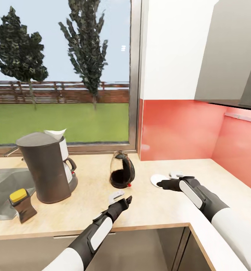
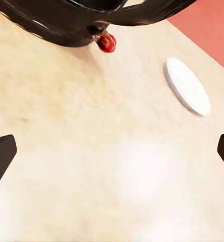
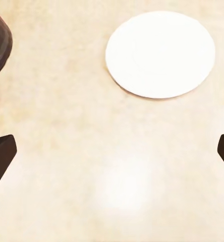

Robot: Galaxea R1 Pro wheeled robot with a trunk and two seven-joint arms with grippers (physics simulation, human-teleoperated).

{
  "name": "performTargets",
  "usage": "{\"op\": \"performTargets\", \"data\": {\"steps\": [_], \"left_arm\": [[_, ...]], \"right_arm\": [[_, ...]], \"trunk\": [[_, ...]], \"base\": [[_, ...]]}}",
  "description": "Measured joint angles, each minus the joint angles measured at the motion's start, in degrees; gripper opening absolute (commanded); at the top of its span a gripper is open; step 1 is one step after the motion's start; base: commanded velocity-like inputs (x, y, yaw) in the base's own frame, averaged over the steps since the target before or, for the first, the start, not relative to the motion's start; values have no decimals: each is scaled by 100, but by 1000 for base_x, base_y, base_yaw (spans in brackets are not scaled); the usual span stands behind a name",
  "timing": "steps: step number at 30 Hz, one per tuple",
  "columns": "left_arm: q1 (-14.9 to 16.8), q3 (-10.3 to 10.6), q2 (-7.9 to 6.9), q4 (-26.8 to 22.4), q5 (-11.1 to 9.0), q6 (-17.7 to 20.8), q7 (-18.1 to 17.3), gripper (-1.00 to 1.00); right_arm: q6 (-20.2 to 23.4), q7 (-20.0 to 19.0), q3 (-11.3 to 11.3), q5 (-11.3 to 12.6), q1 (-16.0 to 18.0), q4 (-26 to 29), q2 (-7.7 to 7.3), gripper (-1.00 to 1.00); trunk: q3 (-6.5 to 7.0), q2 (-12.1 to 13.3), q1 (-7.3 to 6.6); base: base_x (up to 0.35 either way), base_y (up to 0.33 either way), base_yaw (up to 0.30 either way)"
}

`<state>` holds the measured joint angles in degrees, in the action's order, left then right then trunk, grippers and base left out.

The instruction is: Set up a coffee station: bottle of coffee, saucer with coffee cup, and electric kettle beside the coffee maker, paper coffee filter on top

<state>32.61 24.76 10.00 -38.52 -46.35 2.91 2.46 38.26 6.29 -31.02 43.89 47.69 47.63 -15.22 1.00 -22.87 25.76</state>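
Right tool [image 3: 112,151] wide open, empty; saucer [image 3: 160,53] near.

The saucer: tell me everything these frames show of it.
The saucer is a small, flat, round white dish with a plain matt look, lying level and empty on the kitchen countertop, to the right of the electric kettle and apart from it. In the head view the right gripper hovers at its near edge. The right wrist view shows the open fingers short of the saucer, with bare worktop between. Nothing visibly touches it but the counter.
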Motion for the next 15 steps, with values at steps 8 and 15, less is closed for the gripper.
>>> {"op": "performTargets", "data": {"steps": [8, 15], "left_arm": [[-2, 3, 0, -9, -10, 0, -1, 100], [-2, -1, 0, -33, -9, 4, 0, 100]], "right_arm": [[3, 26, -1, 2, 0, 0, 4, 100], [-8, 36, 0, 6, 0, 1, 0, 100]], "trunk": [[0, -2, -2], [0, 0, 0]], "base": [[41, 0, 0], [126, 0, 0]]}}
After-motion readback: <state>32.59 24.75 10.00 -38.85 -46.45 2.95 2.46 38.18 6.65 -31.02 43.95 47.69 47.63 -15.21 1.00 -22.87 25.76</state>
